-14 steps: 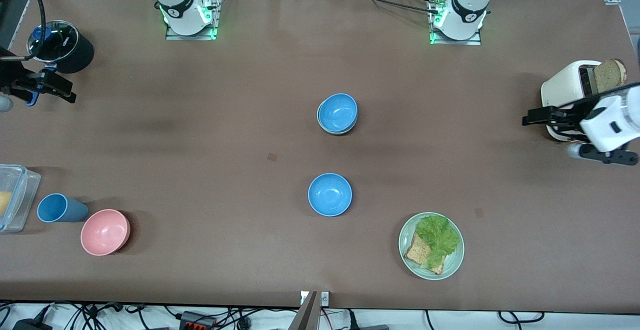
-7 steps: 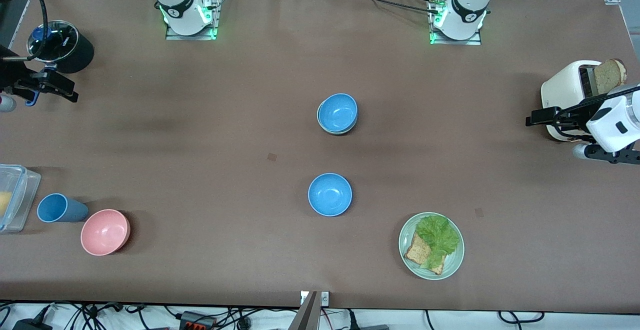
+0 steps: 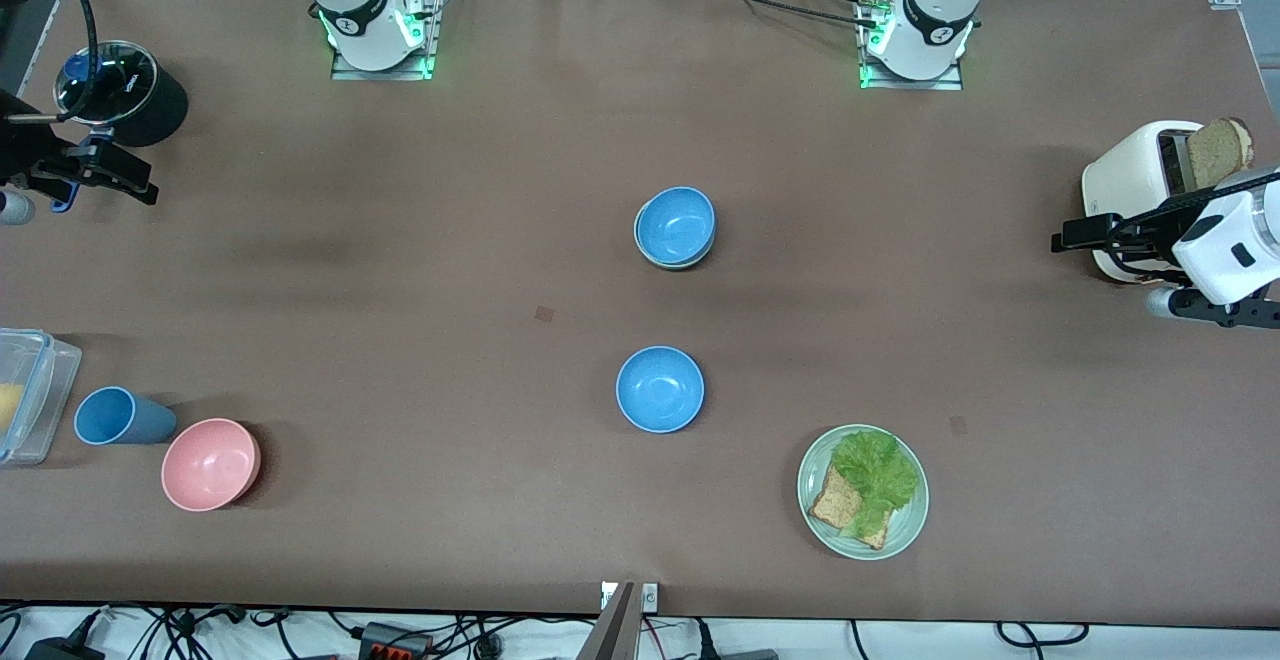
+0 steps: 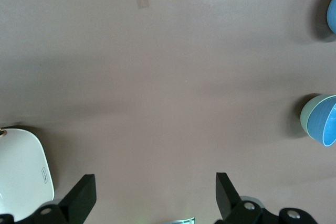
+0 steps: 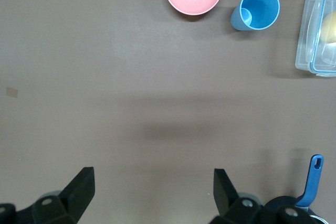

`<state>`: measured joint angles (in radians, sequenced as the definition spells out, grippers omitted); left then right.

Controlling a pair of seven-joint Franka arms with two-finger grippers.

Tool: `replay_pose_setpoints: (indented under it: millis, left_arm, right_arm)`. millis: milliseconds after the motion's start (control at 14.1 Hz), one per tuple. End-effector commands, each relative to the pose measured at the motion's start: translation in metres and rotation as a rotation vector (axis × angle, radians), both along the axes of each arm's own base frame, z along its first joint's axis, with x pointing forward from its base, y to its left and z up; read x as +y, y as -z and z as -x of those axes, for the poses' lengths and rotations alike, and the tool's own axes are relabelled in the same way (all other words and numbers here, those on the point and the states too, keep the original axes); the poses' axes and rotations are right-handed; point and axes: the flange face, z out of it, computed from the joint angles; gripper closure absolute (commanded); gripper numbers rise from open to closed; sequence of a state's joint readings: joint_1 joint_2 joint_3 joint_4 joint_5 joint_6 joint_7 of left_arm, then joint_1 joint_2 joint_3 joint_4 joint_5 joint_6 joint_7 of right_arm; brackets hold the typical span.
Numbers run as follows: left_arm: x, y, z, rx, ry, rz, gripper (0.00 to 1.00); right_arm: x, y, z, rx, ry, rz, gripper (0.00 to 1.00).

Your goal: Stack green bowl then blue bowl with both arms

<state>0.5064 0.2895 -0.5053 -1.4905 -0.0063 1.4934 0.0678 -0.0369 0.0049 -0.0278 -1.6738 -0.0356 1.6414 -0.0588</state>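
Green bowl (image 3: 668, 258): in the middle of the surface (image 3: 400, 270), under a blue bowl (image 3: 676, 224). Only its pale edge shows.
Other blue bowl (image 3: 660, 389): at 6 o'clock from the stack, alone.
Handling: probably light, hard and slippery; best pinched at the rim.
Left end effector (image 3: 1068, 236): spread wide, over the toaster (image 3: 1135, 175) end; waits.
Right end effector (image 3: 130, 180): spread wide, over the black pot (image 3: 125, 95) end.
Room: pink bowl (image 3: 210, 463), blue cup (image 3: 118, 416), lettuce plate (image 3: 863, 491) sit well apart.
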Motion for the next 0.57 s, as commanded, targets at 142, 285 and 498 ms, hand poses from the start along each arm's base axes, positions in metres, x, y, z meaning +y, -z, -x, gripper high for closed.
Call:
replay_pose_setpoints:
  millis: [142, 285, 498]
  left_arm:
    - [0.0072, -0.0385, 0.0200, -0.064, -0.068, -0.103, 0.00]
    - [0.0063, -0.0385, 0.0199, -0.064, -0.068, -0.103, 0.00]
    - [0.0053, -0.0394, 0.0205, -0.060, -0.066, -0.101, 0.00]
  right_arm:
    - [0.0030, 0.0012, 0.0044, 0.006, 0.011, -0.010, 0.00]
    - [0.0030, 0.0005, 0.0043, 0.005, 0.011, -0.010, 0.00]
    - [0.0031, 0.0012, 0.0044, 0.006, 0.011, -0.011, 0.00]
